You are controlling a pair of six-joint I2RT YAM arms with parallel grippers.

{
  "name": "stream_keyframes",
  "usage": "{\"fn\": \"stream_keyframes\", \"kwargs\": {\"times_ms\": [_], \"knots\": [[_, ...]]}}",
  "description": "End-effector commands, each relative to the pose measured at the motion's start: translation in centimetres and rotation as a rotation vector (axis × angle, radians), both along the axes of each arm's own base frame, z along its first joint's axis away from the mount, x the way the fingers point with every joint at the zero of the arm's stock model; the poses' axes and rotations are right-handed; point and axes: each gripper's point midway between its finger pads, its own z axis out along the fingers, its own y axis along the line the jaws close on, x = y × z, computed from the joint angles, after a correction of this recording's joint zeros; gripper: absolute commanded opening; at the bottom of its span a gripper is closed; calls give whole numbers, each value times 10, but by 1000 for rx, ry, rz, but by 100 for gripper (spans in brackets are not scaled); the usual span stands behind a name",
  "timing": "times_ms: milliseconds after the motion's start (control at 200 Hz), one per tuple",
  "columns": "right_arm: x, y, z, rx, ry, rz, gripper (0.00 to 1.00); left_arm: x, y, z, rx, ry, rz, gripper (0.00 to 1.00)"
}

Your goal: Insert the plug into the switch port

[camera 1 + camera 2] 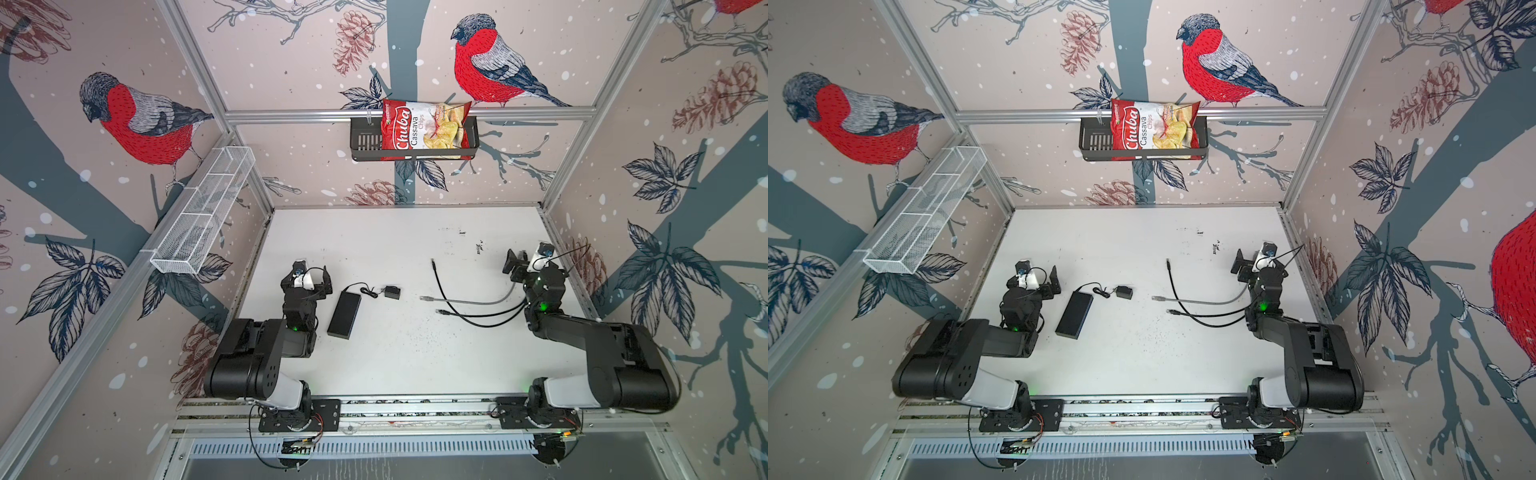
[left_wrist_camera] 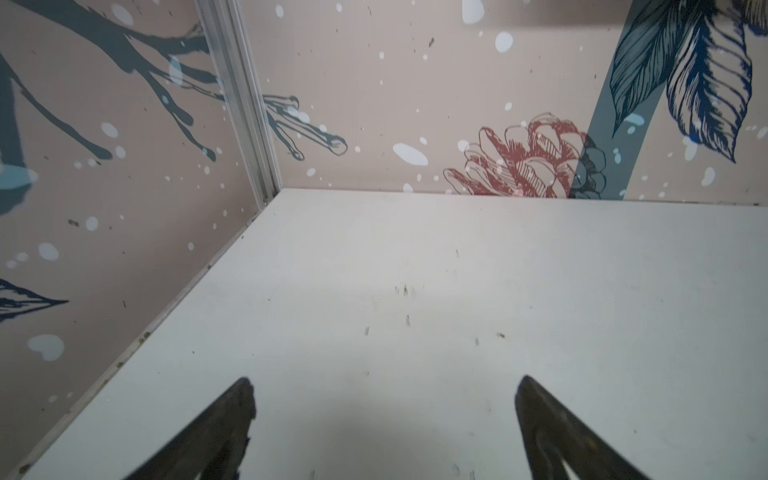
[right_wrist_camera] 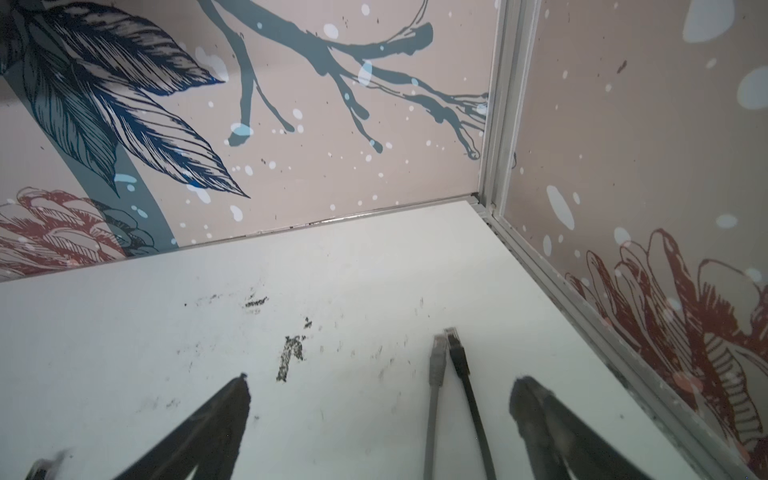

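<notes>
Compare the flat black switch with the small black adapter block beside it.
The switch is a long, flat slab; the adapter block is small and cube-like. The switch lies slanted; the adapter block sits beside its far end. Both are black, joined by a thin cord.

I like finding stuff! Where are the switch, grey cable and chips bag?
switch (image 1: 344,313), in a top view, its top.
grey cable (image 3: 437,361), in the right wrist view, its plug.
chips bag (image 1: 424,129), in a top view, its front.

switch: plain black | adapter: black | grey cable: pale grey | black cables: black | table: white, dark scuffs | walls: beige, red-breasted birds, blue-grey branches, white flecks | chip bag: red | basket: white mesh
</notes>
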Motion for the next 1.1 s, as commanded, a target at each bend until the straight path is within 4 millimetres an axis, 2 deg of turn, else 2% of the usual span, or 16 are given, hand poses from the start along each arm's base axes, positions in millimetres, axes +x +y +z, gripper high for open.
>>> {"fn": "stream_keyframes", "kwargs": {"times_ms": [0, 110, 320, 440, 535, 625, 760, 870, 1096], "knots": [[0, -4, -14, 42, 125, -58, 100, 4, 9, 11, -19, 5, 59, 96], [6, 1, -13, 94, 202, -79, 100, 11, 15, 17, -55, 68, 121, 96], [8, 50, -8, 86, 295, 0, 98, 16, -1, 35, -162, 166, 98, 96], [7, 92, -10, 83, 368, 97, 95, 20, -27, 27, -259, 305, 42, 96], [1, 129, -16, 45, 413, 190, 95, 19, -52, 25, -298, 345, -6, 96], [-7, 161, -21, 15, 437, 286, 95, 16, -65, 22, -372, 377, -40, 96], [-27, 215, -26, -11, 463, 516, 94, 9, -87, 16, -436, 429, -101, 96], [-46, 258, -27, -38, 461, 695, 98, 5, -101, 12, -459, 467, -142, 96], [-69, 322, -38, -73, 476, 903, 84, 1, -127, 15, -502, 454, -244, 96]]}}
